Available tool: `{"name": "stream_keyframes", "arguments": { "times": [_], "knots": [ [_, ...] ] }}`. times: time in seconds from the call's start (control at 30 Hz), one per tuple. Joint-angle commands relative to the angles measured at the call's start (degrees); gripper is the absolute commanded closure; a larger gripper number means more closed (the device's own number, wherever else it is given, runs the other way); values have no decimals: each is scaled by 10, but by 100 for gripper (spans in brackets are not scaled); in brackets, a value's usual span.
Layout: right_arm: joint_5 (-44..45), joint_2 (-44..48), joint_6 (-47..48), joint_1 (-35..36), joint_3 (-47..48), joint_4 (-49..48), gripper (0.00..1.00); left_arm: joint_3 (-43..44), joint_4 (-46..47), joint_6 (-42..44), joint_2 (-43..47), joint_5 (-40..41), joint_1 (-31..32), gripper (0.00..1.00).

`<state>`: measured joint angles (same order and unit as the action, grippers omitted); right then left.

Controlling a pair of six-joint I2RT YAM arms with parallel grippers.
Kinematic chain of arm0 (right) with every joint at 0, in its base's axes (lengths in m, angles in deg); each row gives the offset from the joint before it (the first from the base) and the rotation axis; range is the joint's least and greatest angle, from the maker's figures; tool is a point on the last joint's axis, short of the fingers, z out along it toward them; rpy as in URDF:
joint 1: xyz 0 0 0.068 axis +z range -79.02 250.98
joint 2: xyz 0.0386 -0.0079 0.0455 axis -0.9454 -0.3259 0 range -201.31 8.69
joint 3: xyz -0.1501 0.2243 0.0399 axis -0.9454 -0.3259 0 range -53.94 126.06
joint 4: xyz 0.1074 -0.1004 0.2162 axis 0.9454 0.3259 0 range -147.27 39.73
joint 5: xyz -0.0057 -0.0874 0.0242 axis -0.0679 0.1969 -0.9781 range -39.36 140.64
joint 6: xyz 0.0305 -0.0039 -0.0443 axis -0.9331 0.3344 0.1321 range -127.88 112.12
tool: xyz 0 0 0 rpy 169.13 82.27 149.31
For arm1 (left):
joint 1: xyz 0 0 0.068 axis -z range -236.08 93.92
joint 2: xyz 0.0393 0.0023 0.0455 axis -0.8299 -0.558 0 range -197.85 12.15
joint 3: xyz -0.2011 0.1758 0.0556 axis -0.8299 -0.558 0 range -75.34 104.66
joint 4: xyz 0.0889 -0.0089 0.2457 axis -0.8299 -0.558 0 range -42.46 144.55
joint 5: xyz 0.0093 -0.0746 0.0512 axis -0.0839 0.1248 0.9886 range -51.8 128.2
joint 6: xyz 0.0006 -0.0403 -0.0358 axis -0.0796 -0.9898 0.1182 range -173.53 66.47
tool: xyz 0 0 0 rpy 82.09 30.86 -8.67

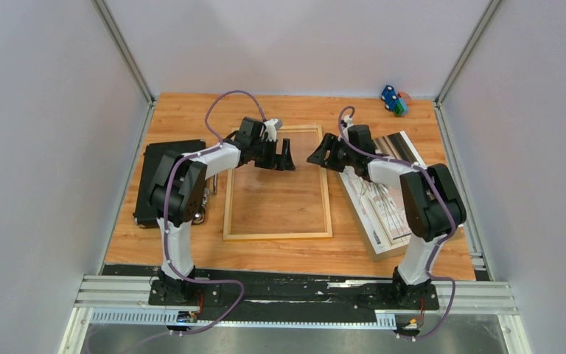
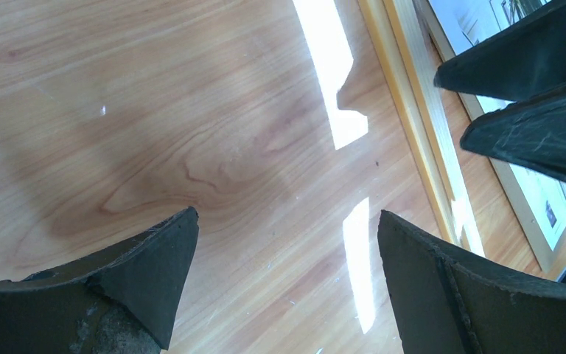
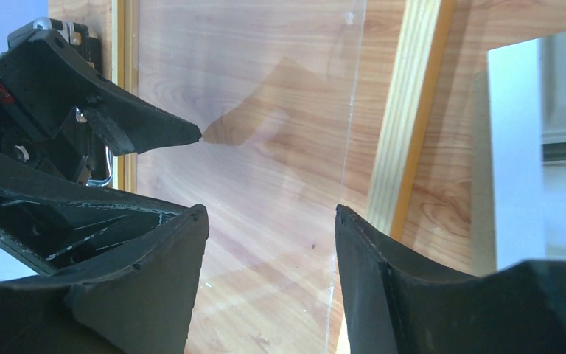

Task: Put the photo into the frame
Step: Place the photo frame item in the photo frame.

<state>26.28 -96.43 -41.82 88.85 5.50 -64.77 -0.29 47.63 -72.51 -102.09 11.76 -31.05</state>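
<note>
The frame [image 1: 280,235] of light tan wood lies flat mid-table, its clear pane showing the tabletop through it. The photo [image 1: 382,215] lies flat to its right, partly under my right arm. My left gripper [image 1: 284,155] is open and empty over the frame's upper part. My right gripper [image 1: 321,157] is open and empty over the frame's right rail, facing the left one. In the left wrist view my gripper [image 2: 287,221] hovers over the pane, with the rail [image 2: 413,110] and photo [image 2: 545,195] at right. In the right wrist view my gripper [image 3: 271,214] hovers above the pane beside the rail [image 3: 405,125] and photo [image 3: 538,147].
A black rectangular case [image 1: 155,173] lies at the left edge of the table. Small coloured toy blocks [image 1: 393,101] sit at the back right corner. Grey walls enclose the table on three sides.
</note>
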Motion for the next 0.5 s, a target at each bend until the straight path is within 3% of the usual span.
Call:
{"name": "stream_keyframes", "arguments": {
  "times": [0.0,0.47],
  "knots": [
    [19,40,23,-10,-6,-12,37,-4,12,6,-10,13,2,0],
    [47,85,66,-25,-20,-21,37,4,8,8,-7,10,2,0]
  ]
}}
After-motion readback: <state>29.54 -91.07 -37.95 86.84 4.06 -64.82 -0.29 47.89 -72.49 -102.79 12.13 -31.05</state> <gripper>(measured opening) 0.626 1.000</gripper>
